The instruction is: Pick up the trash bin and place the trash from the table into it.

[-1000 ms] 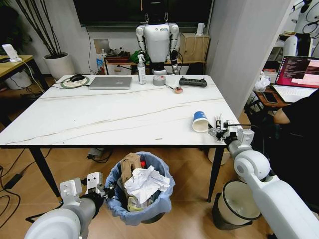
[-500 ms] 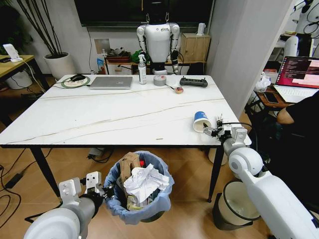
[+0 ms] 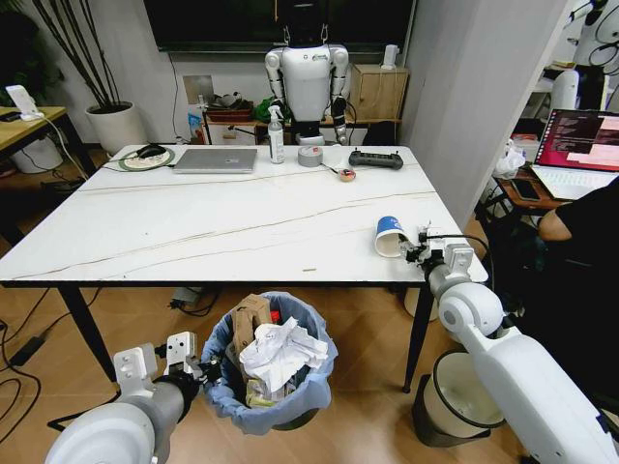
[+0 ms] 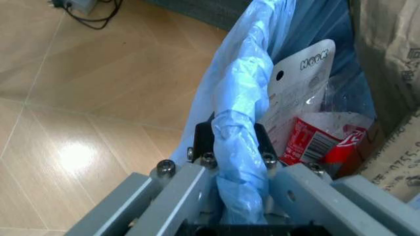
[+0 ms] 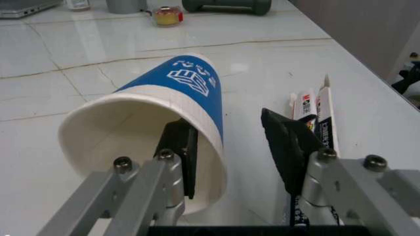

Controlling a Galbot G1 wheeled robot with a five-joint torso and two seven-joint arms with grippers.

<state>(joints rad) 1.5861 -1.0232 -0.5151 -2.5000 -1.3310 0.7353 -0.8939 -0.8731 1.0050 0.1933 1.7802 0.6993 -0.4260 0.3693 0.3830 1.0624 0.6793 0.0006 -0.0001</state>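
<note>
The trash bin (image 3: 276, 372), lined with a light-blue bag and holding crumpled white paper, brown cardboard and a red-labelled bottle (image 4: 315, 142), hangs below the table's (image 3: 193, 227) front edge. My left gripper (image 3: 201, 371) is shut on the bin's bag-covered rim (image 4: 239, 147). A blue paper cup (image 3: 390, 236) lies on its side near the table's right edge. My right gripper (image 3: 412, 252) is open at the cup's (image 5: 177, 93) mouth. One of its fingers (image 5: 182, 147) sits inside the rim and the other stays outside.
Two thin tubes (image 5: 314, 110) lie on the table beside the cup. A laptop (image 3: 215, 159), spray bottle (image 3: 276, 135), tape roll (image 3: 309, 156) and black device (image 3: 375, 159) stand at the far edge. A black-rimmed white bin (image 3: 464, 391) stands on the floor, right.
My right gripper has moved left along the table edge to the cup, and one finger now reaches into its mouth. The left gripper and the bin have stayed put.
</note>
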